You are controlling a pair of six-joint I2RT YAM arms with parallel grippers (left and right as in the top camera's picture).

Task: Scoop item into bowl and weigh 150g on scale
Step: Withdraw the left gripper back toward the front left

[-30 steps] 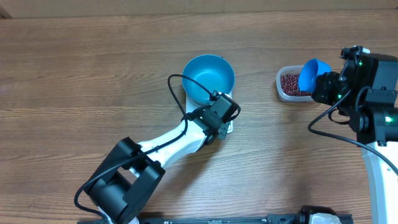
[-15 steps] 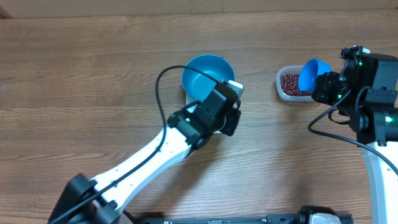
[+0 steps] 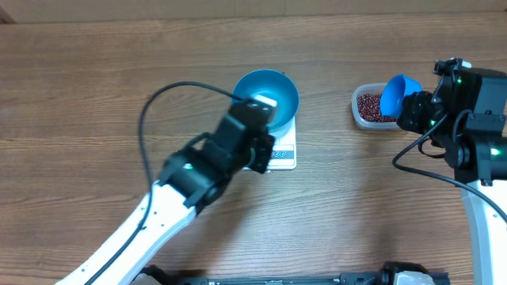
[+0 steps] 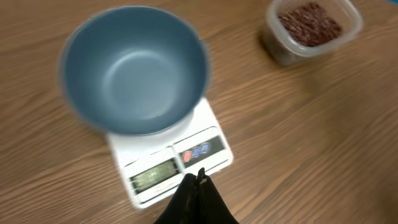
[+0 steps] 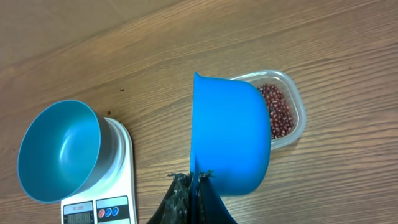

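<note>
The empty blue bowl [image 3: 277,85] [image 4: 134,68] [image 5: 56,149] sits on the white scale [image 3: 283,152] [image 4: 186,155] [image 5: 118,180]. My left gripper [image 3: 265,103] [image 4: 200,175] hangs shut and empty above the scale's display edge. The dark red beans, the item [image 3: 368,105] [image 4: 310,23] [image 5: 278,112], lie in a clear tub [image 3: 358,117] to the right. Over that tub my right gripper [image 3: 412,108] [image 5: 198,177] is shut on the handle of a small blue scoop [image 3: 398,93] [image 5: 230,137], which is turned on its side. I cannot see into the scoop.
The wooden table [image 3: 119,95] stretches bare to the left and front. My left arm [image 3: 190,170] crosses the table diagonally from the bottom left. The right arm's body [image 3: 475,119] stands at the right edge.
My left arm has lifted higher over the scale. The right gripper and scoop have stayed still.
</note>
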